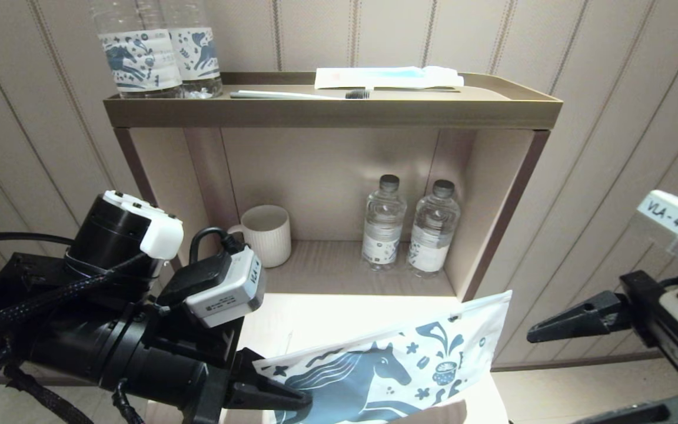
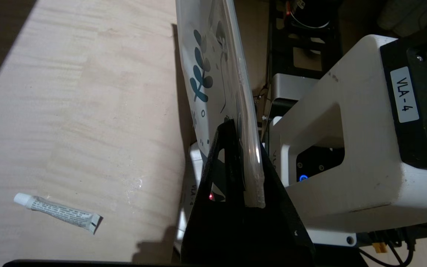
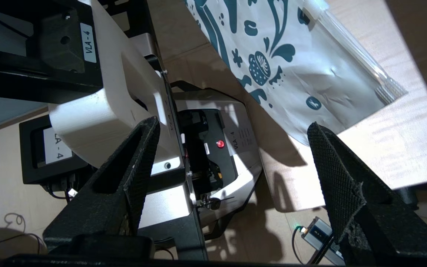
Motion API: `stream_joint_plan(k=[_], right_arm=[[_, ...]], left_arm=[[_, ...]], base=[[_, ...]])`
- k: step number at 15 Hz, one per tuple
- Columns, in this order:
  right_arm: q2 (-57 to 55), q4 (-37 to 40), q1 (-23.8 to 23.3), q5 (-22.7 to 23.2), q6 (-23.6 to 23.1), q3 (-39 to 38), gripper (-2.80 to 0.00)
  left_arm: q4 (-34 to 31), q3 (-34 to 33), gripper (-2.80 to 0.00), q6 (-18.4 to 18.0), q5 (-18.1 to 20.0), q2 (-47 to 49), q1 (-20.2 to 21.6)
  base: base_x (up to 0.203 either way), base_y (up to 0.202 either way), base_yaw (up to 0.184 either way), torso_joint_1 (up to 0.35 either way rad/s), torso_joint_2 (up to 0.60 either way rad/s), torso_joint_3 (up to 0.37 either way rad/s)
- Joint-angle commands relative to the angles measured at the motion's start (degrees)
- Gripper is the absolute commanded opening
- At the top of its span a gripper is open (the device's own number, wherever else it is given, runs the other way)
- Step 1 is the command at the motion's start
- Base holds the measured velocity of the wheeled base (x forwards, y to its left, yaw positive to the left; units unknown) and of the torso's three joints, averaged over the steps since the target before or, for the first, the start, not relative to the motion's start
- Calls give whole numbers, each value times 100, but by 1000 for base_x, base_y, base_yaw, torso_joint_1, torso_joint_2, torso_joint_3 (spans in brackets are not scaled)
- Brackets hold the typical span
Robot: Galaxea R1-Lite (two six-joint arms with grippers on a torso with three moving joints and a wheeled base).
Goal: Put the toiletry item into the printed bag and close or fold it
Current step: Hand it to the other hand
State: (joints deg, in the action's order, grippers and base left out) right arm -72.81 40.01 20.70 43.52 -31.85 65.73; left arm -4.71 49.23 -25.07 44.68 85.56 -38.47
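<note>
The printed bag [image 1: 398, 365], white with a dark blue horse and doodles, hangs tilted above the light wooden table [image 1: 315, 321], its zip edge uppermost. My left gripper [image 1: 292, 400] is shut on the bag's left end; in the left wrist view the black fingers [image 2: 228, 155] pinch the clear zip strip of the bag [image 2: 209, 63]. My right gripper [image 1: 551, 380] is open and empty, to the right of the bag's free end and apart from it. In the right wrist view the bag [image 3: 302, 70] lies beyond the right gripper [image 3: 232, 126]. The white comb is not in view.
A small white tube [image 2: 59, 213] lies on the table [image 2: 87, 111]. Behind stands a shelf unit [image 1: 333, 112]. On its top are horse-label bottles [image 1: 156, 59], a toothbrush [image 1: 298, 94] and a white-and-blue packet [image 1: 389, 76]. Its niche holds a cup [image 1: 265, 234] and two bottles [image 1: 409, 227].
</note>
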Motion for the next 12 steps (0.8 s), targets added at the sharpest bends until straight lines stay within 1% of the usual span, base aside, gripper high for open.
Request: stream_joint_plan(k=[1, 3, 7, 8, 10, 12], right_arm=[[-262, -79, 136, 31, -14, -37, 0], [-438, -328, 110, 32, -14, -88, 0], [-271, -450, -464, 48, -22, -147, 0], [-261, -513, -540, 136, -23, -148, 0], [-319, -555, -546, 267, -23, -149, 0], [-540, -770, -528, 280, -19, -160, 0]], left_arm=[[-4, -1, -280, -15, 23, 13, 6], [-4, -10, -280, -45, 29, -4, 32], [-12, -45, -280, -147, 41, -57, 76], [-12, -54, -280, -150, 41, -57, 76], [-22, -72, -280, -240, 50, -73, 76], [-30, -72, -280, -252, 145, -127, 76]], base=[[0, 0, 0, 0, 0, 0], [0, 0, 0, 0, 0, 0], [0, 0, 0, 0, 0, 0], [0, 0, 0, 0, 0, 0], [0, 0, 0, 0, 0, 0], [0, 0, 0, 0, 0, 0]])
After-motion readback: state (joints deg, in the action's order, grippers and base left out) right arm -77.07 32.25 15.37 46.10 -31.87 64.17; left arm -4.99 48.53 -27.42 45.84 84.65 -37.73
